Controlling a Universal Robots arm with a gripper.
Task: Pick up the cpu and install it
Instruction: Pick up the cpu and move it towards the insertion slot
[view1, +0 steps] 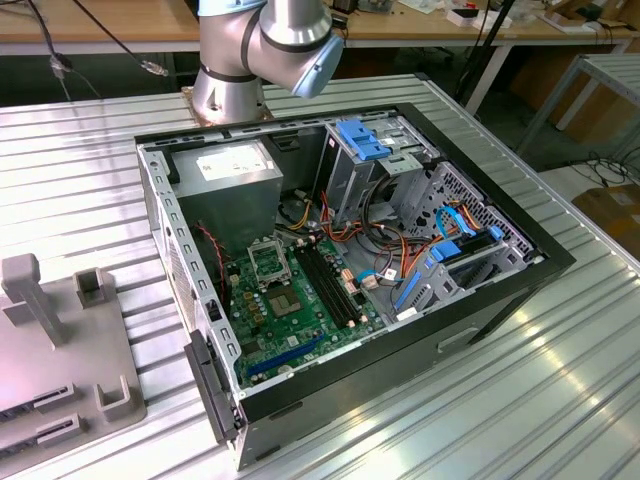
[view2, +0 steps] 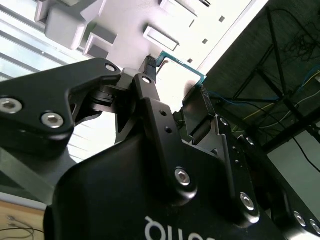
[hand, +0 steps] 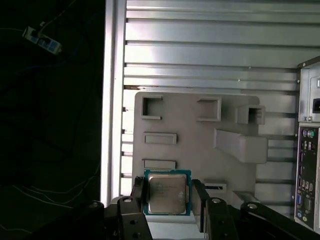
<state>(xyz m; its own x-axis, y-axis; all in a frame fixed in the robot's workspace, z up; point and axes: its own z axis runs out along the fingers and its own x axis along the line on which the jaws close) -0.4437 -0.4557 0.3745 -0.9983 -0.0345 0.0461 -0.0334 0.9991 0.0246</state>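
A grey fixture tray with upright posts and shallow pockets lies at the exterior view's left, on the ribbed metal table. In the first wrist view the hand hangs over this tray with the cpu between its two black fingers. The jaws are narrowed to the chip's width. Each finger is pressed against an opposite edge, so the hand grips the cpu by its sides. The dull metal top faces the camera, with a green border showing around it. The chip sits over the tray's edge area, close to two long narrow pockets. It hangs well clear of the tray. The second wrist view looks along the back of the hand. There the cpu's thin green edge spans the gap between the fingertips, with the pale tray beyond it.

Just right of the tray in the exterior view, an open computer case lies on its side on the same table. A grey power supply fills its far left corner. The green motherboard covers the left part of the case floor. The silver socket sits toward the board's far end, and the long black memory slots run just right of it. Blue drive brackets and bundled cables take up the right part. The base of the arm stands on the table beyond the case's far wall.
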